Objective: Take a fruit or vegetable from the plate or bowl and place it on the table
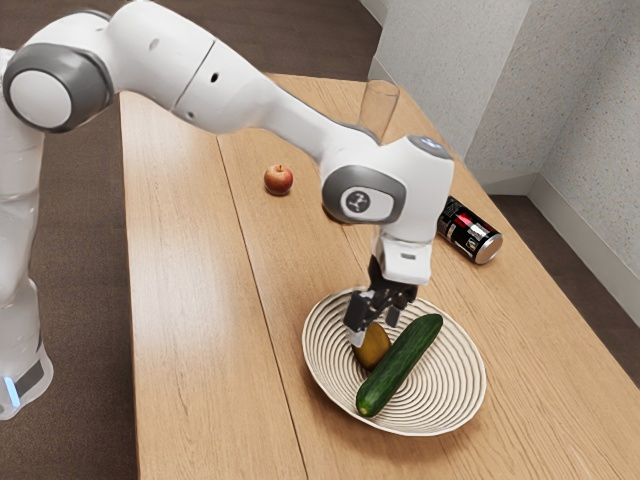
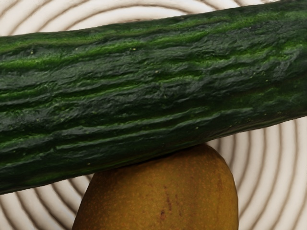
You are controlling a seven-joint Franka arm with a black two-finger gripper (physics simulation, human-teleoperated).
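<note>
My gripper [image 1: 374,330] is positioned over the brown fruit [image 1: 373,350], fingers spread, one to either side of it; whether either finger makes contact, I cannot tell. The fruit lies directly below my fingers, in the shallow bowl [image 1: 455,375], and I take it to be the item for transfer. Governing relation: the cucumber [image 1: 400,365] lies right against one end of the fruit. Its long axis runs roughly parallel to my closing line, so it flanks the grip instead of crossing it. Recommended procedure: lower slightly if clearance permits, close on the fruit's two sides, then lift straight up. Caution: drift toward the cucumber could wedge a finger against it or roll it; the fruit's curved skin may slip under a high grip. Beyond the bowl's rim, the table [image 1: 200,300] offers a set-down area toward the exterior view's left. Farther out stand the can [image 1: 470,232], lying on its side, the apple [image 1: 279,180] and, farthest, the glass [image 1: 379,108].
</note>
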